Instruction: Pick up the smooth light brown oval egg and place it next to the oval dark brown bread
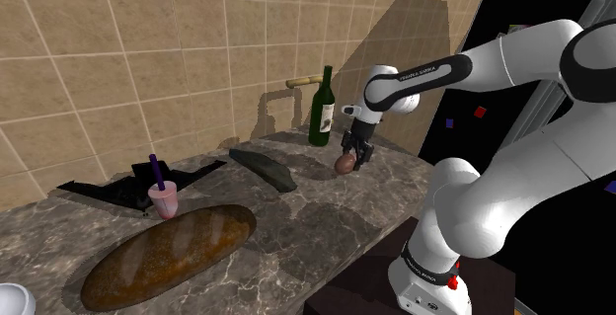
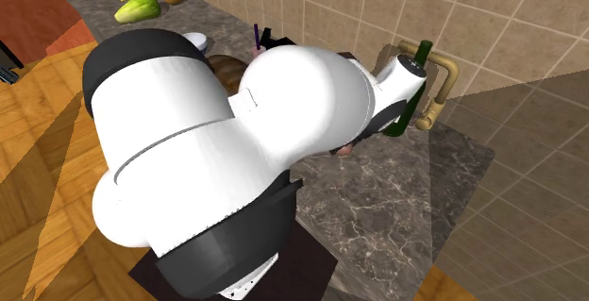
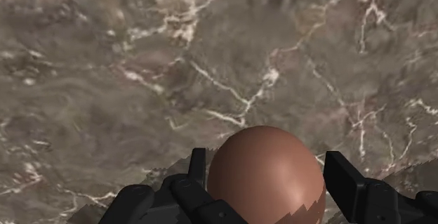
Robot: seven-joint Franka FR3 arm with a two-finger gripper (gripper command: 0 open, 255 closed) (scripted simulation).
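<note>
The brown oval egg (image 1: pixel 344 164) sits between my gripper's (image 1: pixel 349 157) black fingers, near the far right of the marble counter (image 1: pixel 326 214) and close to its surface. In the wrist view both fingers (image 3: pixel 199 165) press against the sides of the egg (image 3: pixel 267 177), so the gripper (image 3: pixel 269 161) is shut on it. The long dark brown bread (image 1: pixel 168 254) lies at the counter's front, well to the shoulder view's left of the egg. A bit of the bread (image 2: pixel 222 66) peeks out behind the arm in the second exterior view.
A green wine bottle (image 1: pixel 322 106) stands just behind the gripper, by a brass pipe (image 1: pixel 296 84) on the tiled wall. A dark slab (image 1: pixel 265 168) lies between egg and bread, and a pink cup with a purple straw (image 1: pixel 163 199) and a black flat object (image 1: pixel 118 190) lie behind the bread. A white bowl (image 1: pixel 12 298) is at the left corner.
</note>
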